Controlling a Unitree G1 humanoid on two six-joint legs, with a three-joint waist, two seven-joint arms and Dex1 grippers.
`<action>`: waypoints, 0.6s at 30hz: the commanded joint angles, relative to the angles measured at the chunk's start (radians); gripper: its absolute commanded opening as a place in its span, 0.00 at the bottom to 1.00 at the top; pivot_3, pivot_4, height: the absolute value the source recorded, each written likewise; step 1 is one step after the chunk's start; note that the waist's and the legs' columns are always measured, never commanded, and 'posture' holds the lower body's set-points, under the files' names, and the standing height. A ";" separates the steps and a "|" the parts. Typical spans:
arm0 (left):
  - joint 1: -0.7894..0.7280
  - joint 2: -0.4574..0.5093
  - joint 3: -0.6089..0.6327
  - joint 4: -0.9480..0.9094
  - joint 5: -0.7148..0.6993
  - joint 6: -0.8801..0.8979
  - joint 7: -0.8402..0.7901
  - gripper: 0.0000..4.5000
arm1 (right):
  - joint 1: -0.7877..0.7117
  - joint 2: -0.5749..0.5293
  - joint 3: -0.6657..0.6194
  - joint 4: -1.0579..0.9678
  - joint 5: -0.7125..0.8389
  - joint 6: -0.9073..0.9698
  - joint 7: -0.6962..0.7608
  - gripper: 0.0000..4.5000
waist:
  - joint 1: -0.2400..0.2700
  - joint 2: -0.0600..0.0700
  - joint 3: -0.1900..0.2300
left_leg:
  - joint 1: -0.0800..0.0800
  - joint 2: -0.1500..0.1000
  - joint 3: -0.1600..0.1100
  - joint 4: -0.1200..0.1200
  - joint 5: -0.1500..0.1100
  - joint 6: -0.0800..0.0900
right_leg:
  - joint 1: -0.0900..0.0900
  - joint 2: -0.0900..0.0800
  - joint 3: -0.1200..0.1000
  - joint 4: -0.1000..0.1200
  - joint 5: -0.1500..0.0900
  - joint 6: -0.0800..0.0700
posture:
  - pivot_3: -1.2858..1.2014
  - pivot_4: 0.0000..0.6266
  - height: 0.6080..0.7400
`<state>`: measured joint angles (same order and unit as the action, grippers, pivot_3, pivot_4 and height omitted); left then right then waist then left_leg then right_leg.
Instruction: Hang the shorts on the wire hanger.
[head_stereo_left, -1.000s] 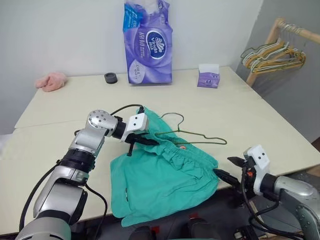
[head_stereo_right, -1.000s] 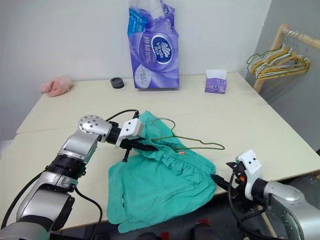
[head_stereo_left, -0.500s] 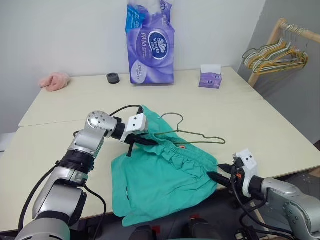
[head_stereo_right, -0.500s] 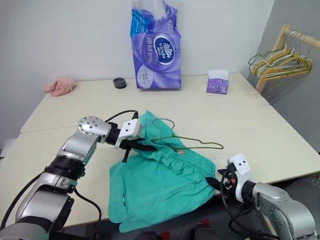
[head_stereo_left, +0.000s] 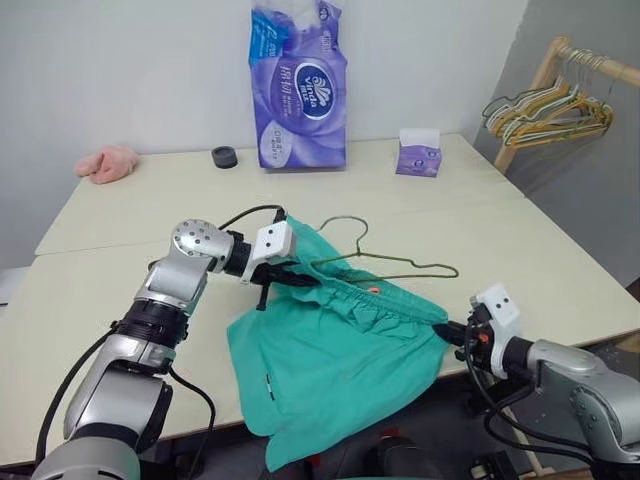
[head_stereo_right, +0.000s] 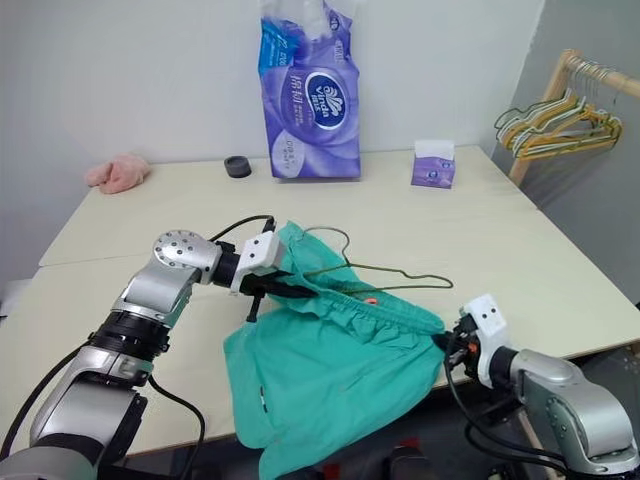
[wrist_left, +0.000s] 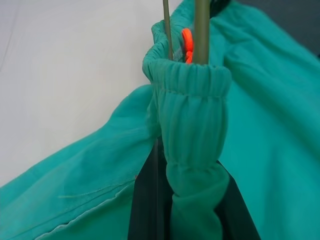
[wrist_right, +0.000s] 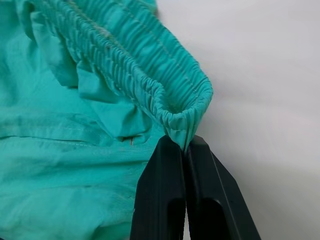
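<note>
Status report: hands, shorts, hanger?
Left hand shut on shorts waistband. Right hand shut on the opposite waistband end. Wire hanger partly inside waistband. Nothing blocking.

the shorts (head_stereo_left: 335, 350) lie on the table's (head_stereo_left: 120, 290) near edge, wire hanger (head_stereo_left: 385, 268) just behind; tissue pack (head_stereo_left: 296, 85), black ring (head_stereo_left: 224, 156), small box (head_stereo_left: 418, 153) along the far side.

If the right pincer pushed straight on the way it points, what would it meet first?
The right pincer is already shut on the waistband of the teal-green fabric shorts; it would likely push further into that cloth.
</note>
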<state>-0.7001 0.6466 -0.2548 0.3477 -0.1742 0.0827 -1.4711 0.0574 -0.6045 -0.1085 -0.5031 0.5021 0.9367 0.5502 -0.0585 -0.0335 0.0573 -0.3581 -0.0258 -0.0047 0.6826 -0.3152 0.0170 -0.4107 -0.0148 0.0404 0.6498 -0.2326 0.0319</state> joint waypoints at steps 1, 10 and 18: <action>0.008 0.056 0.035 -0.065 -0.037 0.034 -0.054 0.00 | 0.000 -0.031 -0.050 0.005 -0.007 -0.026 0.005 0.01 | -0.003 0.000 0.000 | 0.000 0.000 0.000 0.000 0.000 0.000 | 0.000 0.000 0.000 0.000 0.000 0.000 | 0.47 0.06 1.00; 0.011 0.097 0.002 -0.035 0.034 -0.020 -0.064 0.00 | -0.004 -0.066 -0.043 -0.018 -0.004 -0.036 0.023 0.01 | 0.002 0.000 0.000 | 0.001 0.000 0.001 0.000 0.000 0.000 | 0.000 0.001 0.001 0.000 0.000 0.000 | 0.47 0.06 1.00; -0.001 0.102 -0.031 0.025 0.106 -0.086 -0.055 0.00 | -0.009 -0.116 -0.050 -0.075 0.005 -0.029 0.044 0.01 | 0.001 0.001 0.000 | 0.001 0.001 0.002 0.000 0.000 0.000 | 0.000 0.001 0.002 0.000 0.000 0.000 | 0.46 0.06 1.00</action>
<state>-0.6752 0.7289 -0.2911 0.3560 -0.0966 0.0160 -1.5348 0.0583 -0.6901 -0.1197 -0.5564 0.5135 0.9085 0.5937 -0.0579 -0.0330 0.0570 -0.3571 -0.0253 -0.0022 0.6826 -0.3152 0.0171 -0.4105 -0.0140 0.0421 0.6495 -0.2327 0.0322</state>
